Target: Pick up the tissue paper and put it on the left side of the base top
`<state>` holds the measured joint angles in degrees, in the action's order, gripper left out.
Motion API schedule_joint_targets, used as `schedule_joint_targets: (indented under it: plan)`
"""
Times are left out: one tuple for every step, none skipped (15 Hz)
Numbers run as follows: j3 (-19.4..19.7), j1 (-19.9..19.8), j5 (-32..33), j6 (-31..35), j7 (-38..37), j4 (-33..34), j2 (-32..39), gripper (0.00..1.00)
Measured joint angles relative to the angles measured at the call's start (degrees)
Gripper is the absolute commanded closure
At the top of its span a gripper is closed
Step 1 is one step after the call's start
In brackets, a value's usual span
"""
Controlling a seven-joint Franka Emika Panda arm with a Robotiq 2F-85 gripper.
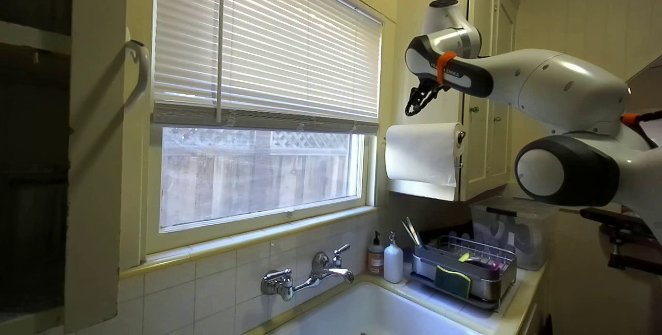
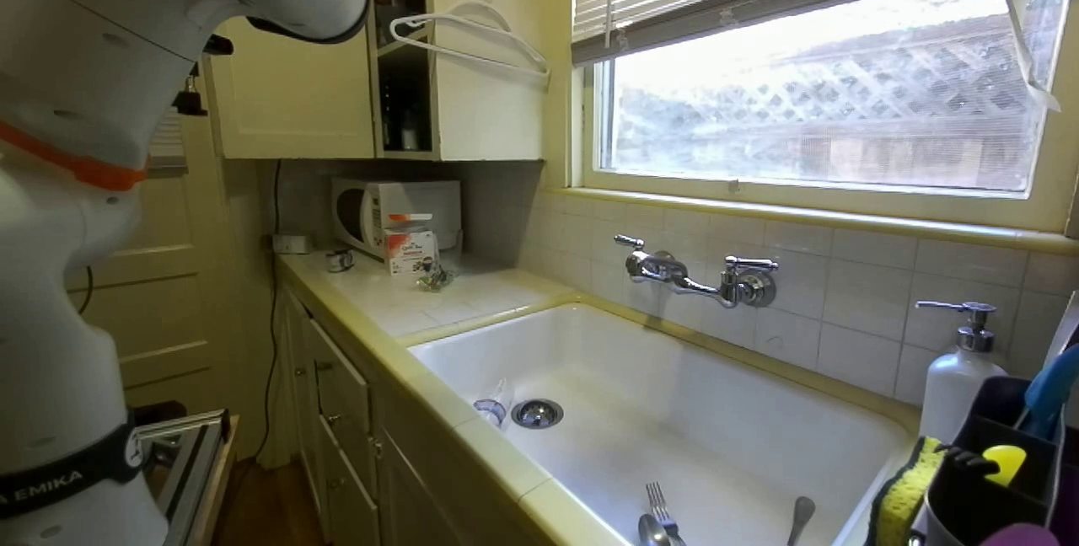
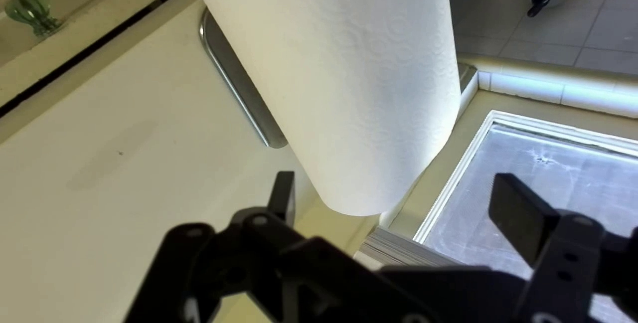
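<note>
The tissue paper [image 1: 421,153] is a thick white roll on a metal holder under the side of the right-hand cabinet in an exterior view. It fills the upper middle of the wrist view [image 3: 349,79]. A white sheet [image 2: 1024,19] at the top right edge of an exterior view looks like its loose end. My gripper [image 1: 415,105] is above the roll, apart from it. In the wrist view my gripper [image 3: 396,196] is open, its fingers wide apart with nothing between them; the roll's near end lies just beyond the fingertips. My gripper is out of view in an exterior view.
The cabinet [image 1: 432,102] stands beside the roll and the window [image 1: 258,174] is nearby. Below are a dish rack [image 1: 455,268], soap bottles [image 1: 393,260] and the sink [image 2: 716,411] with cutlery. A tiled counter [image 2: 455,302] with a microwave [image 2: 434,200] lies beyond the sink.
</note>
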<state>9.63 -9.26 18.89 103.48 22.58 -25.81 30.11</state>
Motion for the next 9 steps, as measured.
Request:
schedule_joint_targets:
  plan:
    - [-0.1, 0.1, 0.0, 0.2, 0.3, 0.0, 0.0, 0.00]
    - [-0.7, 0.2, -0.6, 0.8, 1.4, -0.1, 0.0, 0.00]
    - [-1.7, 0.3, -1.7, 1.3, 2.9, -0.2, 0.0, 0.00]
    - [-2.8, 0.3, -3.2, 1.6, 4.3, -0.2, 0.0, 0.00]
    - [-3.9, 0.2, -4.9, 1.6, 5.4, -0.3, 0.0, 0.00]
    - [-4.7, 0.2, -6.4, 1.5, 5.8, -0.3, 0.0, 0.00]
    - [-5.1, 0.1, -7.3, 0.7, 5.9, -0.3, 0.0, 0.00]
    - [-5.4, 0.1, -7.9, -0.6, 5.9, -0.4, 0.0, 0.00]
    - [-5.5, 0.2, -8.2, -2.9, 5.9, -0.4, 0.0, 0.00]
